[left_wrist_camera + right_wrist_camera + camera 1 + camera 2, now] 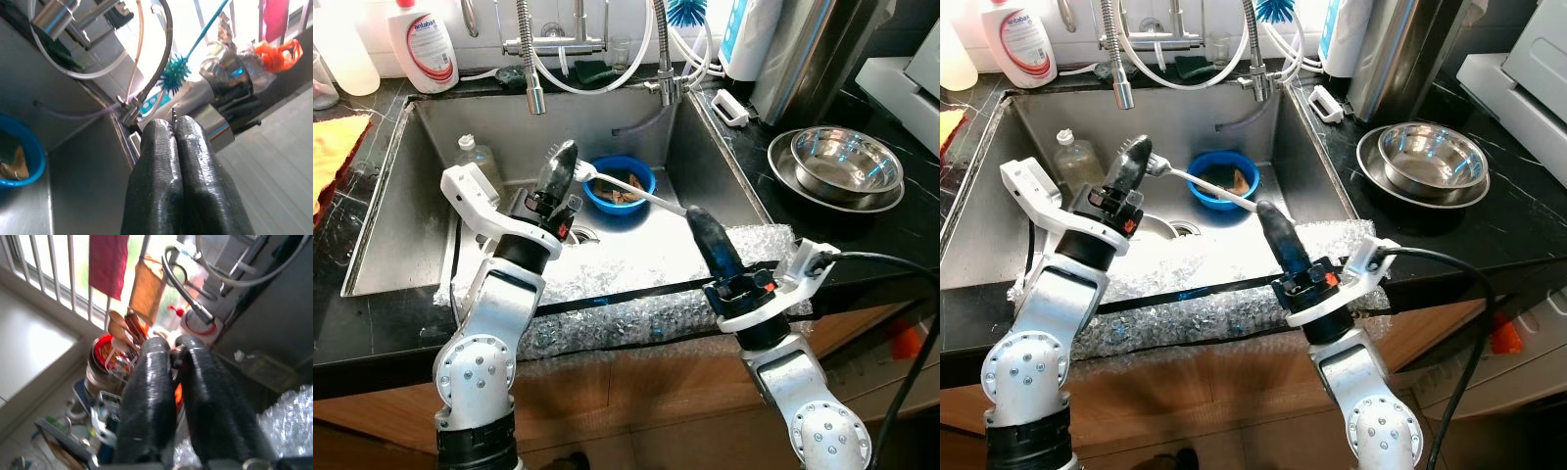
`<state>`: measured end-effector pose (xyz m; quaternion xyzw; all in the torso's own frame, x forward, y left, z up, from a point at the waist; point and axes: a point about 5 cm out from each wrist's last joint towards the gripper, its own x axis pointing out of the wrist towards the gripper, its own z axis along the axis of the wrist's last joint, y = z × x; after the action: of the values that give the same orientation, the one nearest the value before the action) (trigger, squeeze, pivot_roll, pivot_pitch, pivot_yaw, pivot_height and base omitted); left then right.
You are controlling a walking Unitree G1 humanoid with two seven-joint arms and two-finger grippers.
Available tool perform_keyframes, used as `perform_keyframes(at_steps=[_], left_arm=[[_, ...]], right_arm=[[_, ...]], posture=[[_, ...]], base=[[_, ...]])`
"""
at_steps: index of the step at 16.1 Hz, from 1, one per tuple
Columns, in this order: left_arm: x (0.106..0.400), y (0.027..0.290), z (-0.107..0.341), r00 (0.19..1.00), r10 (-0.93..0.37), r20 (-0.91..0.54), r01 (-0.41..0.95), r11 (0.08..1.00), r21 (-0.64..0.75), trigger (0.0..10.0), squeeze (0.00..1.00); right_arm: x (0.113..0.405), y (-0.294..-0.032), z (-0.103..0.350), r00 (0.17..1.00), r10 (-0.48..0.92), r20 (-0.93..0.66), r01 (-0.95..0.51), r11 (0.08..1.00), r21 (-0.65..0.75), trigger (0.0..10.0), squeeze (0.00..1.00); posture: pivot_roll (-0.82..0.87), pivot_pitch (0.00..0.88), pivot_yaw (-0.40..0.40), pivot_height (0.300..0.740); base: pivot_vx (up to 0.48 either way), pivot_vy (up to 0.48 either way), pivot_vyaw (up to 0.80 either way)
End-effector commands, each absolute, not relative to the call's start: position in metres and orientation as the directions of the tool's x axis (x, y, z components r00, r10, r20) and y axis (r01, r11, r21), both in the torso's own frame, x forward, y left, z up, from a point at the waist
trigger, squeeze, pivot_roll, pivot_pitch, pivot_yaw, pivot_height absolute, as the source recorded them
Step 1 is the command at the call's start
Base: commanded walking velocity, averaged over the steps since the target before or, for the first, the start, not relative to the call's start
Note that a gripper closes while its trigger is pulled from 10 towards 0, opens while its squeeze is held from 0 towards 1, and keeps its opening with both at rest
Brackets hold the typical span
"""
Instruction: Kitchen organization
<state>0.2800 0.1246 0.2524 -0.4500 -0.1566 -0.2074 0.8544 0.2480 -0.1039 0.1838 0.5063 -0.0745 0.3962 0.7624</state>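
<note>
Both black-fingered grippers — left (pixel 563 157), right (pixel 697 217) — are clenched over the steel sink (pixel 431 196), holding a white-handled fork between them.

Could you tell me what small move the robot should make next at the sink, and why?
Probably keep the left gripper closed on the fork and let the right gripper release the white handle over the sink. Both grippers look shut on the fork, the right gripper over the bubble wrap, and the left one is nearest the tines.
</note>
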Motion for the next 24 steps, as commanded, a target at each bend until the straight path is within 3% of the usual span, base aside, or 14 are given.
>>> perform_keyframes(at_steps=[1, 4, 5, 7, 10, 11, 12, 15, 19, 22, 24], left_arm=[[0.282, 0.137, 0.258, 0.874, -0.127, 0.470, 0.465, 0.499, -0.731, 0.0, 0.00], [0.285, 0.153, 0.261, 0.890, -0.002, 0.457, 0.408, 0.454, -0.792, 0.0, 0.00], [0.286, 0.156, 0.261, 0.892, 0.025, 0.451, 0.394, 0.444, -0.805, 0.0, 0.00], [0.289, 0.177, 0.260, 0.896, 0.175, 0.408, 0.292, 0.459, -0.839, 0.0, 0.00], [0.287, 0.193, 0.267, 0.870, 0.263, 0.418, 0.121, 0.706, -0.697, 0.0, 0.00], [0.285, 0.189, 0.272, 0.854, 0.247, 0.457, 0.095, 0.791, -0.605, 2.7, 0.00], [0.284, 0.186, 0.274, 0.848, 0.233, 0.477, 0.058, 0.852, -0.520, 10.0, 0.00], [0.286, 0.188, 0.272, 0.838, 0.230, 0.495, -0.018, 0.918, -0.397, 10.0, 0.00], [0.287, 0.196, 0.269, 0.833, 0.264, 0.487, -0.053, 0.913, -0.404, 10.0, 0.00], [0.287, 0.194, 0.267, 0.829, 0.252, 0.499, -0.090, 0.941, -0.326, 10.0, 0.00], [0.291, 0.188, 0.259, 0.846, 0.179, 0.503, -0.153, 0.984, -0.094, 10.0, 0.00]], right_arm=[[0.247, -0.104, 0.183, 0.680, 0.535, 0.502, -0.677, 0.194, 0.710, 10.0, 1.00], [0.250, -0.105, 0.179, 0.707, 0.531, 0.467, -0.655, 0.244, 0.715, 10.0, 0.97], [0.251, -0.105, 0.178, 0.717, 0.525, 0.459, -0.647, 0.255, 0.719, 10.0, 0.00], [0.254, -0.107, 0.176, 0.734, 0.516, 0.442, -0.636, 0.295, 0.713, 10.0, 0.00], [0.259, -0.106, 0.174, 0.768, 0.520, 0.375, -0.613, 0.425, 0.667, 10.0, 0.00], [0.264, -0.106, 0.173, 0.809, 0.492, 0.321, -0.573, 0.537, 0.620, 10.0, 0.00], [0.267, -0.106, 0.177, 0.824, 0.478, 0.304, -0.563, 0.628, 0.538, 10.0, 0.00], [0.273, -0.115, 0.190, 0.875, 0.368, 0.316, -0.470, 0.804, 0.364, 10.0, 0.00], [0.278, -0.129, 0.224, 0.881, 0.222, 0.418, -0.387, 0.847, 0.365, 10.0, 0.00], [0.279, -0.128, 0.236, 0.864, 0.200, 0.461, -0.338, 0.910, 0.239, 10.0, 0.00], [0.280, -0.130, 0.227, 0.880, 0.189, 0.436, -0.259, 0.960, 0.107, 10.0, 0.00]], posture=[[0.07, 0.144, -0.058, 0.740], [0.07, 0.143, -0.057, 0.740], [0.07, 0.141, -0.056, 0.740], [0.07, 0.141, -0.054, 0.740], [0.07, 0.141, -0.056, 0.740], [0.07, 0.142, -0.057, 0.740], [0.07, 0.144, -0.055, 0.740], [0.06, 0.145, -0.052, 0.740], [0.06, 0.147, -0.051, 0.740], [0.06, 0.148, -0.052, 0.740], [0.06, 0.149, -0.052, 0.740]], base=[[0.000, 0.000, 0.00], [0.000, 0.000, 0.00], [0.000, 0.000, 0.00], [0.000, 0.000, 0.00], [0.000, 0.000, 0.00], [0.000, 0.000, 0.00], [0.000, 0.000, 0.00], [0.000, 0.000, 0.00], [0.000, 0.000, 0.00], [0.000, 0.000, 0.00], [0.000, 0.000, 0.00]])
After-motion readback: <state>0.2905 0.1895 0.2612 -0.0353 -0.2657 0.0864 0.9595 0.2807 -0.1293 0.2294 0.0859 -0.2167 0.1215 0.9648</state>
